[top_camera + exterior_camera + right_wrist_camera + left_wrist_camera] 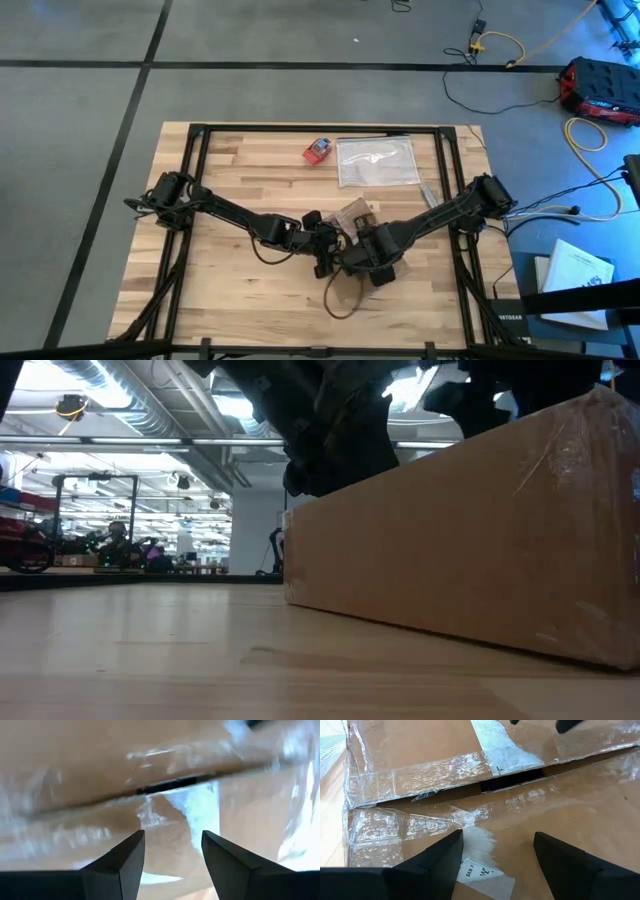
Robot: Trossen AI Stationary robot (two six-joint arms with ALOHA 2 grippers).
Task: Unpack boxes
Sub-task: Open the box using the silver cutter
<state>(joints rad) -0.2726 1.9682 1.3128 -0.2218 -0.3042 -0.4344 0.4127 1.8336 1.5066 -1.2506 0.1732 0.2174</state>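
The brown cardboard box (pixel 352 213) lies flat on the table's middle, mostly hidden under both arms in the high view. Its side wall (pixel 470 530) fills the right of the low view. Shiny clear tape runs along its top flaps, and a dark gap (pixel 512 779) shows at the seam between them. My left gripper (pixel 497 834) is open, slanting down over the near flap (pixel 560 820). My right gripper (pixel 172 832) is open and points down over the same seam (pixel 170 784) from the other side. Nothing is between either gripper's fingers. My left gripper's open fingertips (pixel 454 840) stand right at the taped top flap beside a white label (pixel 480 870). I cannot tell whether they touch the cardboard.
A clear plastic bag (pixel 377 162) and a small red-and-blue object (pixel 318 150) lie at the table's far side. Black frame rails (pixel 195 180) run along the table's edges. Bare wood (pixel 230 290) lies open at the near left.
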